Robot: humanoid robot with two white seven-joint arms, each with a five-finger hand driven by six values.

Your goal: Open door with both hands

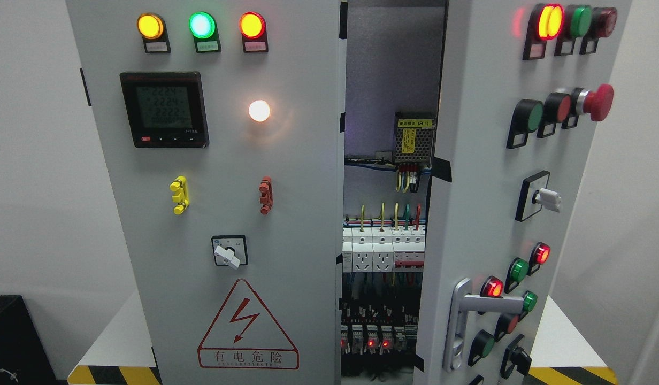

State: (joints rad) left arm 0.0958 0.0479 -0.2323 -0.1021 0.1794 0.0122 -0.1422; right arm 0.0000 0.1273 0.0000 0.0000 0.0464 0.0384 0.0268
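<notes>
A grey electrical cabinet fills the head view. Its left door [286, 176] faces me, carrying four lit lamps, a digital meter [164, 109], a rotary switch [229, 251] and a red warning triangle. The right door [479, 214] is swung partly outward, and its silver lever handle [471, 315] shows at the lower right. Through the gap between the doors I see the interior [385, 256] with breakers, sockets and coloured wires. Neither of my hands appears in the picture.
The cabinet stands on a white platform [113, 342] edged with yellow-black hazard tape. A black box [16, 342] sits at the lower left. The right door bears push buttons, a red mushroom stop button [597, 101] and selector switches. White walls lie on both sides.
</notes>
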